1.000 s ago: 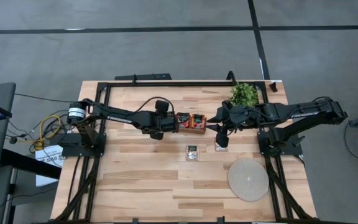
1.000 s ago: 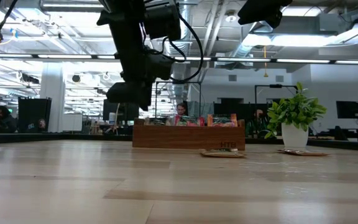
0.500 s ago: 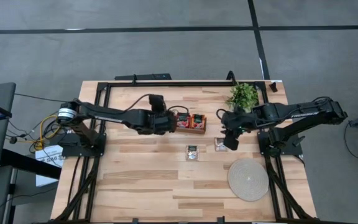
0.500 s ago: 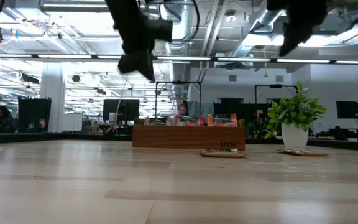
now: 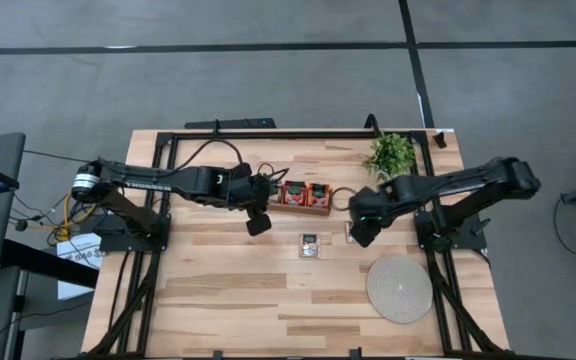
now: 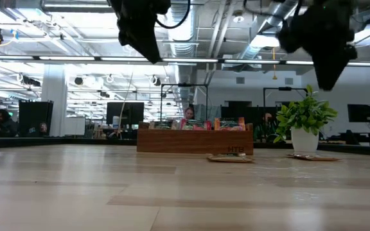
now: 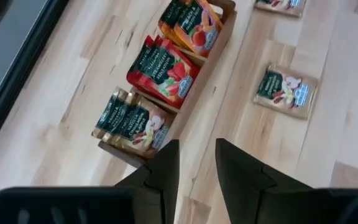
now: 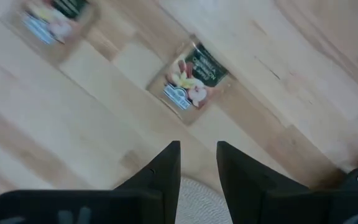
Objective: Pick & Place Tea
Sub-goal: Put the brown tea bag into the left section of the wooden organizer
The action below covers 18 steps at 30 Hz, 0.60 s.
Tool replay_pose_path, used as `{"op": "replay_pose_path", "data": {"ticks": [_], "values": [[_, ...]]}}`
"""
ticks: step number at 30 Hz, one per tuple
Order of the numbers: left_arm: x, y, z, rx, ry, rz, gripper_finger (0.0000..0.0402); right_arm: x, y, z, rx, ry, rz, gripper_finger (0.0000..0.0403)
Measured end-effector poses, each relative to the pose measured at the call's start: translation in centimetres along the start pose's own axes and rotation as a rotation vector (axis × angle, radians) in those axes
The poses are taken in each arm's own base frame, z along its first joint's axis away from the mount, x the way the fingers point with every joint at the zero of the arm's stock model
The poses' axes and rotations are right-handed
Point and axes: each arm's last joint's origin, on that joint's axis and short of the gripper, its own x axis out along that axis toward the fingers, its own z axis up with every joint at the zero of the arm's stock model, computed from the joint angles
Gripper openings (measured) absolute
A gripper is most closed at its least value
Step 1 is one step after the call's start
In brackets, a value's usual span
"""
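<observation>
A wooden box at the table's far middle holds upright tea sachets: beige ones, red ones and orange-red ones. Two more beige sachets lie flat on the table, one near the middle, one to its right. My left gripper hangs open above the table just left of the box, slanting down toward it. My right gripper points down, open, high over the right-hand sachet, with nothing between its fingers.
A round woven mat lies at the near right, close to my right gripper. A green plant in a white pot stands at the far right. Bare wood stretches along the near side and the left.
My left gripper has risen and drawn back from the box toward the near edge, rolling about its own line. My right gripper has sunk and tipped over until it points straight down above the right-hand sachet. The sachets and box have kept still.
</observation>
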Motion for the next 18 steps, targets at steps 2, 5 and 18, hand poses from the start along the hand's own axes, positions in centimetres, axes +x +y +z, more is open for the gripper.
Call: {"op": "replay_pose_path", "data": {"ticks": [2, 5, 18], "values": [[0.0, 0.0, -0.1, -0.005, 0.008, 0.001, 0.0096, 1.2, 0.6, 0.4, -0.016, 0.027, -0.037, 0.0100], [0.0, 0.1, -0.2, 0.000, 0.023, 0.005, 0.0096, 2.9, 1.1, 1.3, -0.013, 0.064, -0.086, 0.0107], [-0.1, 0.3, -1.1, 0.003, 0.106, 0.033, 0.0096, 7.1, 1.4, 3.3, -0.157, 0.156, -0.219, 0.0168]]}}
